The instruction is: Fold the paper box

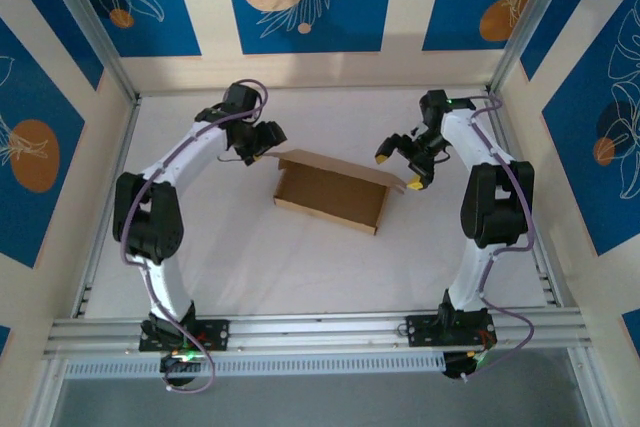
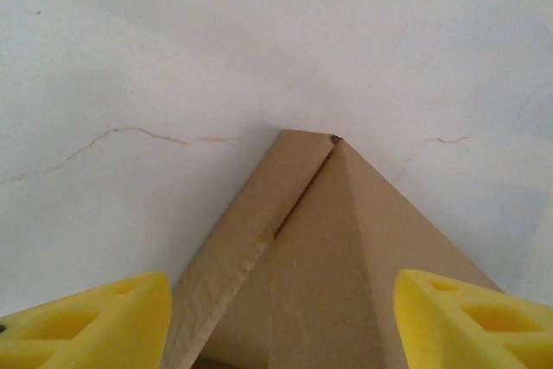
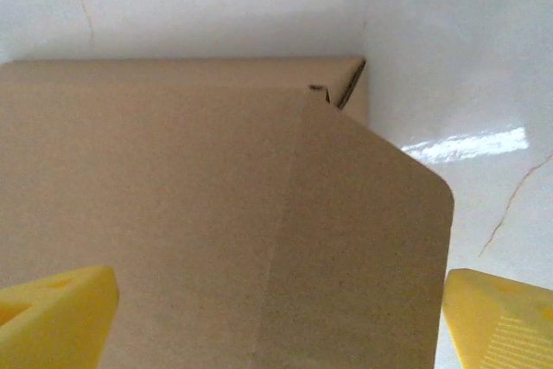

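Well, paper box [image 1: 335, 192] sits mid bench [image 1: 250, 267], part-folded, walls up. L tool [image 2: 282, 295] released, astride its 10 o'clock corner; R tool [image 1: 400, 169] released, astride the 3 o'clock flap.

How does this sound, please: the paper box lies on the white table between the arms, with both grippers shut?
Not quite: the left gripper and right gripper are open, as each wrist view shows the jaws spread wide apart. The paper box does lie on the white table between the arms.
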Tool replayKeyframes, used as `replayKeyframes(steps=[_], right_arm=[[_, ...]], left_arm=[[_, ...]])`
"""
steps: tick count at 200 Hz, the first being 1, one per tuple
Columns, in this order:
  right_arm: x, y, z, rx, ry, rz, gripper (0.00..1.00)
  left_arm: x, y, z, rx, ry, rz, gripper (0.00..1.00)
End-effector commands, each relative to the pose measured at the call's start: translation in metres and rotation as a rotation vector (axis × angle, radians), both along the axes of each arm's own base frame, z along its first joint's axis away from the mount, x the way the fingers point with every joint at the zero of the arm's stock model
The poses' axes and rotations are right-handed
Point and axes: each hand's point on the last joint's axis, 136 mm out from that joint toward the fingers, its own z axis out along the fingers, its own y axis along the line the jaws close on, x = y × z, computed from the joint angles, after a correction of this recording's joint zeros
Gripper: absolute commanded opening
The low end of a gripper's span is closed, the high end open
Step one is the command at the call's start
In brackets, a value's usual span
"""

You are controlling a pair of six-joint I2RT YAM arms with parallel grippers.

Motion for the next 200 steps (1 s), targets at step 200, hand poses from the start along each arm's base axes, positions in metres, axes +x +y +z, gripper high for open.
replayKeyframes(steps=[200], right_arm=[[-0.020,0.001,0.014,-0.197,-0.009,0.168,0.95]], left_arm=[[0.010,-0.022,-0.009,-0.067,0.017,-0.040,0.65]])
